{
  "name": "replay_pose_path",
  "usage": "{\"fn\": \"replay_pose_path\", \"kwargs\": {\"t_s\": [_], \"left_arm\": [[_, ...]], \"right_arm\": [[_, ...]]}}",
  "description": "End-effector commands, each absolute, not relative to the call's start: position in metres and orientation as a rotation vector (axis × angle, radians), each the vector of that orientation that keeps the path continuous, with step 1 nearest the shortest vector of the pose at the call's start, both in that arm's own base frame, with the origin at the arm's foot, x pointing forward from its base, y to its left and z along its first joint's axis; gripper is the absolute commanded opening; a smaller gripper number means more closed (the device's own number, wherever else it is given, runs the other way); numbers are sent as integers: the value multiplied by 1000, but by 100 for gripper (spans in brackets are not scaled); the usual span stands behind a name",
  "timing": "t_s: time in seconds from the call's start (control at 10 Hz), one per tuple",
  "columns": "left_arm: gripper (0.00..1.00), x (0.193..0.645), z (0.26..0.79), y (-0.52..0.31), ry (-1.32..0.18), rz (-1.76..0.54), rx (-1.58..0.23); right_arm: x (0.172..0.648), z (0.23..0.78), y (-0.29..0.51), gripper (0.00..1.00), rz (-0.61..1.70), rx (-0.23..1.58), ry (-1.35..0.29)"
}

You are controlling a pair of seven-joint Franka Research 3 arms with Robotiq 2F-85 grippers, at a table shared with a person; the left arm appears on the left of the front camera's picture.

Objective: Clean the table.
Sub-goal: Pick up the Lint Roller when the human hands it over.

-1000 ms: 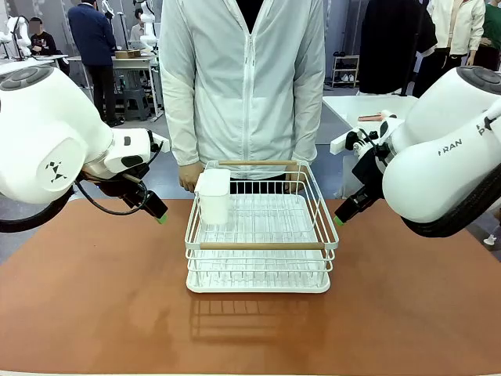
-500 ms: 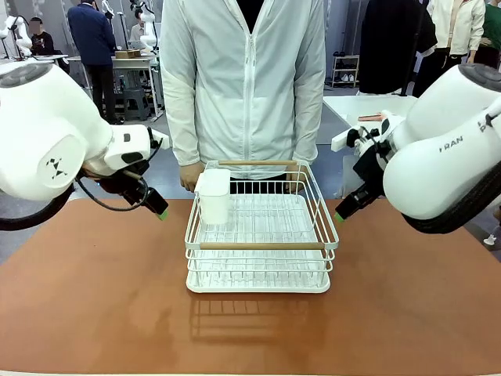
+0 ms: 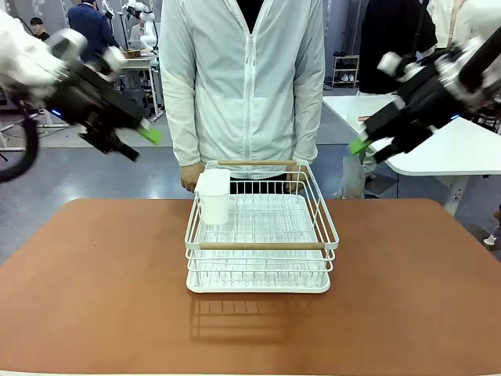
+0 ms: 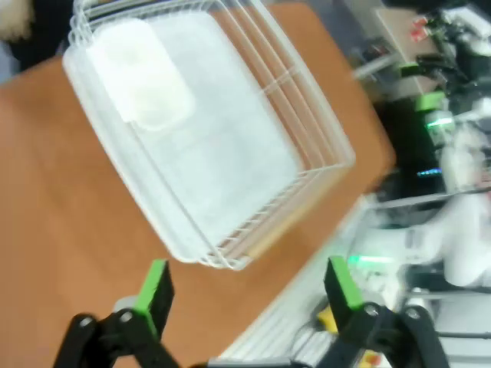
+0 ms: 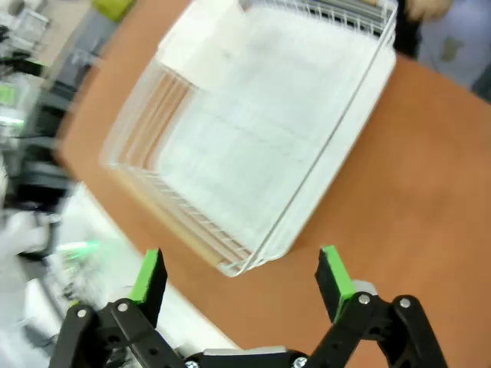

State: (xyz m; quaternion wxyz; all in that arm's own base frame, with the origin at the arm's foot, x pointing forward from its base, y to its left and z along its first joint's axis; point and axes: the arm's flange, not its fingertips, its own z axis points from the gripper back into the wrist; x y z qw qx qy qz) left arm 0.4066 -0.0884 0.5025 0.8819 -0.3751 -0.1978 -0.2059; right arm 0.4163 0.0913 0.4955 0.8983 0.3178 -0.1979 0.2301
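The reddish-brown table (image 3: pixel 94 298) carries a white wire rack (image 3: pixel 261 235) at its middle, with a white cup-shaped holder (image 3: pixel 213 196) in the rack's far left corner. My left gripper (image 3: pixel 142 145) hangs high above the table's far left, open and empty. My right gripper (image 3: pixel 368 153) hangs high at the far right, also open and empty. In the left wrist view the left gripper (image 4: pixel 248 287) looks down on the rack (image 4: pixel 207 130) and the table (image 4: pixel 54 215). In the right wrist view the right gripper (image 5: pixel 240 274) hovers over the rack (image 5: pixel 261 130) and the table (image 5: pixel 406 192).
A person in a white jacket (image 3: pixel 243 78) stands at the far side, with both hands (image 3: pixel 186 177) by the rack's far rim. A white table (image 3: pixel 462 149) stands behind at the right. Bare tabletop lies left, right and in front of the rack.
Both arms have lifted from low beside the rack to high above the table's far corners. The grippers stayed open. The rack has not moved.
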Motion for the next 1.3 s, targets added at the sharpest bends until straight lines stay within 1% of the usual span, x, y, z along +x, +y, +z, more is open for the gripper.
{"fn": "replay_pose_path", "kwargs": {"t_s": [0.0, 0.1, 0.2, 0.3, 0.5, 0.6, 0.7, 0.8, 0.9, 1.2], "left_arm": [[100, 424, 493, -14, -267, -183, -1075], [100, 420, 493, 12, -241, -151, -1174], [100, 415, 495, 37, -230, -83, -1255], [100, 412, 494, 59, -200, 23, -1217], [100, 399, 495, 112, -244, 69, -1276], [100, 389, 498, 139, -224, 96, -1285], [100, 384, 498, 155, -142, 189, -1298], [100, 383, 493, 175, -164, 178, -1359], [100, 379, 489, 195, -178, 197, -1376], [100, 369, 476, 242, -142, 172, -1378]], "right_arm": [[440, 495, 40, 100, 236, 863, -234], [444, 498, 15, 100, 191, 971, -197], [448, 499, -14, 100, 140, 1080, -113], [449, 499, -41, 100, 82, 1132, -75], [448, 497, -105, 100, -35, 1159, -111], [443, 493, -140, 100, -73, 1175, -107], [442, 485, -168, 100, -109, 1181, -116], [442, 475, -189, 100, -124, 1198, -105], [439, 472, -202, 100, -142, 1199, -111], [433, 468, -230, 100, -164, 1215, -126]]}}
